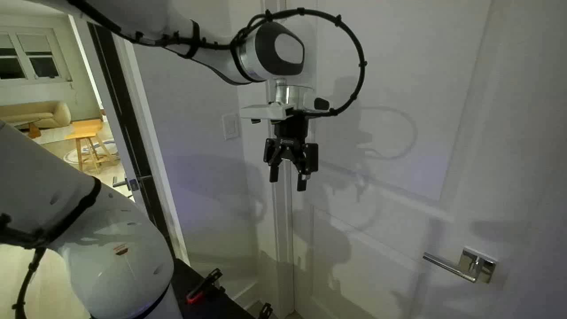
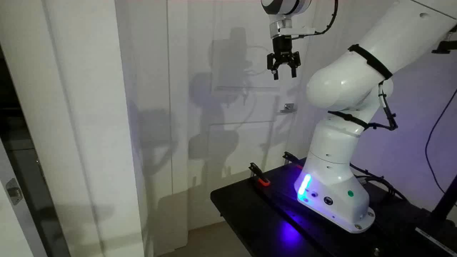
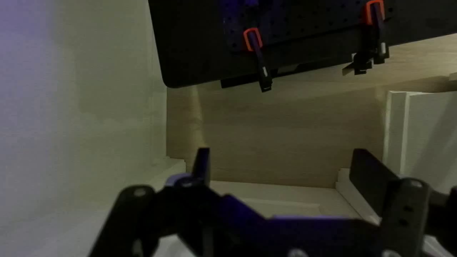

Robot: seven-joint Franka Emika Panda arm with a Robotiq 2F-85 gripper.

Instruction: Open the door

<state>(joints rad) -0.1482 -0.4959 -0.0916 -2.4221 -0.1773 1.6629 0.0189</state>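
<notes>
My gripper [image 3: 281, 153], one: fingers [image 3: 371, 175] spread, holding nothing. Door [image 1: 398, 173], one: behind it in both exterior views, seemingly closed. Handle [image 1: 470, 271], silver: lower, well apart from me. Best method: descend, straddle handle squarely, press it fully down, then swing the door gently.

This looks like a home.
Through the doorway [image 1: 147, 128] on the left I can see a sofa [image 1: 46, 108] below a window [image 1: 33, 55] at the far end, a stool [image 1: 85, 127] and a rug [image 1: 71, 155]; on the right, a panelled door [image 1: 398, 150].
</notes>
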